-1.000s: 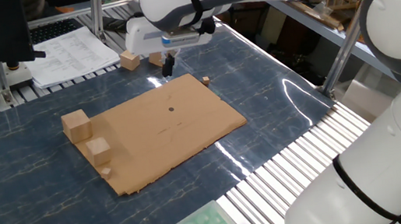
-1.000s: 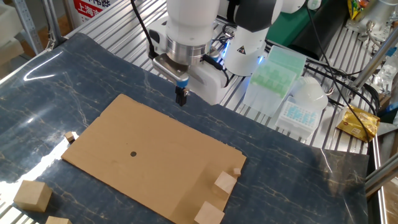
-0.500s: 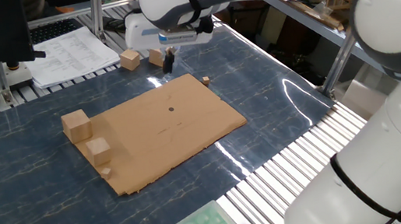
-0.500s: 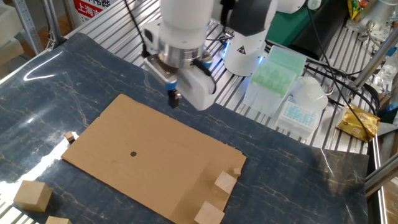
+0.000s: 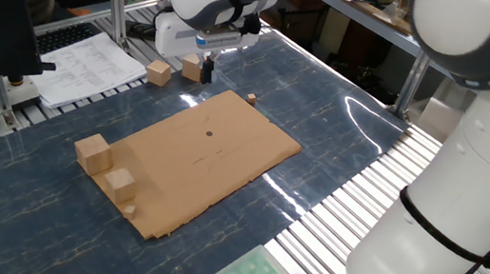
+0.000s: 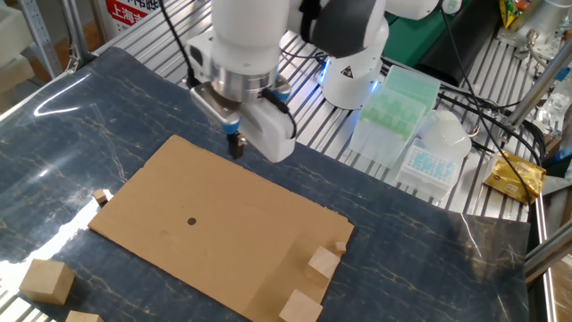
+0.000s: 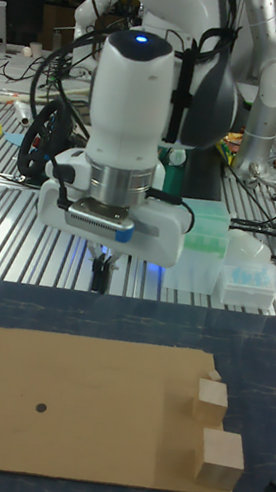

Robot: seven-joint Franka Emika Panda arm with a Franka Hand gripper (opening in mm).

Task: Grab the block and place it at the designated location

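Here, in the other fixed view, the block (image 6: pixel 101 197) is seen on the table (image 6: pixel 107 116), just beside the cardboard sheet's (image 6: pixel 223 233) left corner, apart from the dot (image 6: pixel 191 222); it is not seen in the tall fixed view. The end effector (image 6: pixel 237 148) is held pointing down above the sheet's far edge, its fingers close together with nothing visibly gripped. Two larger wooden cubes (image 7: pixel 211 402) are placed on the sheet; pipette-tip boxes (image 6: pixel 393 103) are set behind.
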